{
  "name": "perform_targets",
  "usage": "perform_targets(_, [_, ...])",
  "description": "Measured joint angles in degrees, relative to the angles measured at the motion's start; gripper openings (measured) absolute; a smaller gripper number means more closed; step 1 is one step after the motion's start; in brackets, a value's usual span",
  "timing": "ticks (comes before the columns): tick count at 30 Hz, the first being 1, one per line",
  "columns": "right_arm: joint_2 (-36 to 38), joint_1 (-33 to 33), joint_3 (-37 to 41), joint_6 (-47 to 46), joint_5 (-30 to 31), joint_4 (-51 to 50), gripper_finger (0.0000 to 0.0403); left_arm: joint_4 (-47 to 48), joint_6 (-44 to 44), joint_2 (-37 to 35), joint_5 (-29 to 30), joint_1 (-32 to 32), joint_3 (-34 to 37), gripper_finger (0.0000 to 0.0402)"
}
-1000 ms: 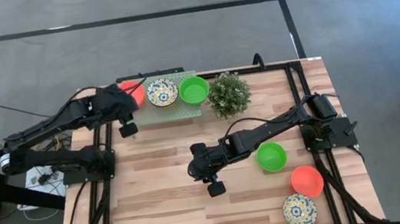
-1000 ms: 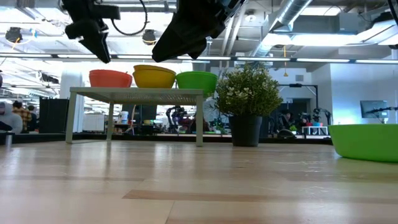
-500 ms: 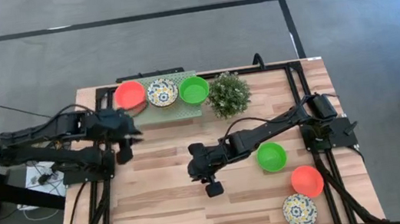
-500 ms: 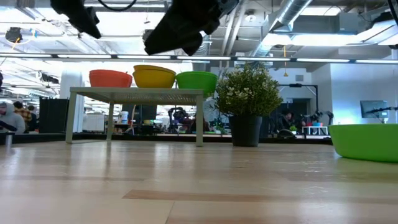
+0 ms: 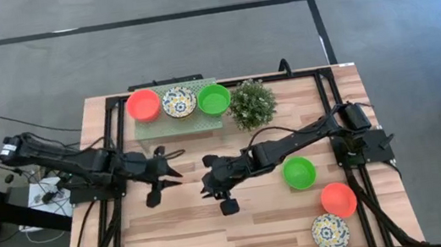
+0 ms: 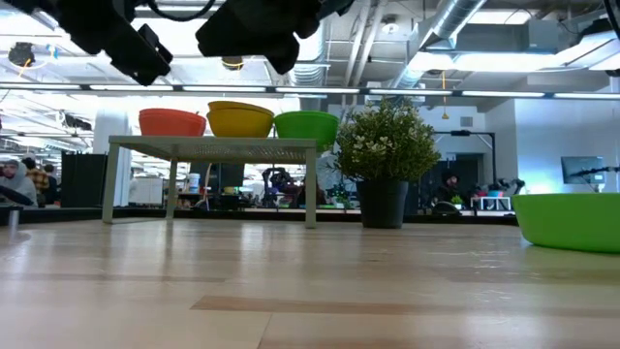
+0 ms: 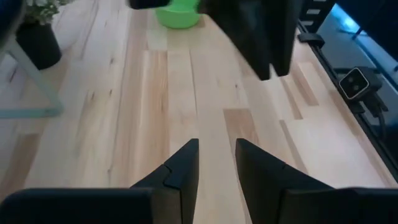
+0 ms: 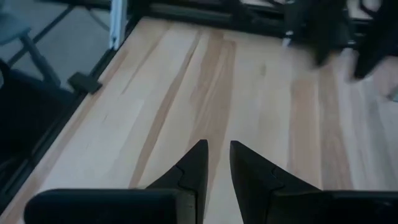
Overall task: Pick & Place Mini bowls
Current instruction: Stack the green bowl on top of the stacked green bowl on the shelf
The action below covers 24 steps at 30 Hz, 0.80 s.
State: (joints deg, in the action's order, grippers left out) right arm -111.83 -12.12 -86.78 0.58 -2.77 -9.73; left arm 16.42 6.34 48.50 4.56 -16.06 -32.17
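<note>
Change since earlier frames: left gripper (image 5: 165,173) withdrawn from the raised pale-green rack (image 5: 147,130) to mid-bench, close beside the right gripper (image 5: 209,184); red-orange round mini bowl (image 5: 143,105) already seated on the rack.
Rack contents: red-orange bowl, cream floral-patterned mini bowl (image 5: 178,102) and bright green mini bowl (image 5: 214,99) in a row, apparently the delivery point.
Awaiting transfer: second bright green mini bowl (image 5: 299,172), second red-orange mini bowl (image 5: 338,199) and second cream floral mini bowl (image 5: 330,232), all on the wooden slatted bench (image 5: 193,238) at the right side.
Left jaws: narrowly parted, holding nothing, per left wrist view.
Right jaws: narrowly parted, holding nothing, per right wrist view.
Obstacle: small bushy green potted plant (image 5: 251,103) just beside the rack's right end.
High view only: all six bowls and both arm positions.
Low view only: rack standing on legs above the bench, bowls clear of the surface; grippers hanging above the rack's height.
Judgement: one placement complete; next pick likely at the right.
</note>
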Motion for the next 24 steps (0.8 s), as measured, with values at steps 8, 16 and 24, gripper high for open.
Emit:
perform_targets(8, [0.00, 0.49, 0.00, -0.65, -0.40, -0.26, 0.0062, -10.19, 0.24, 0.80, 1.16, -1.68, 7.57, 0.0106])
perform_targets(16, [0.00, 0.53, 0.00, -1.59, -0.41, 0.78, 0.0080, -12.45, 0.38, 0.76, 1.22, -1.65, 9.50, 0.0106])
perform_targets(24, [0.00, 0.53, 0.00, -1.94, -0.39, 1.79, 0.0148, -12.65, 0.12, 0.76, 1.20, -1.65, 9.51, 0.0106])
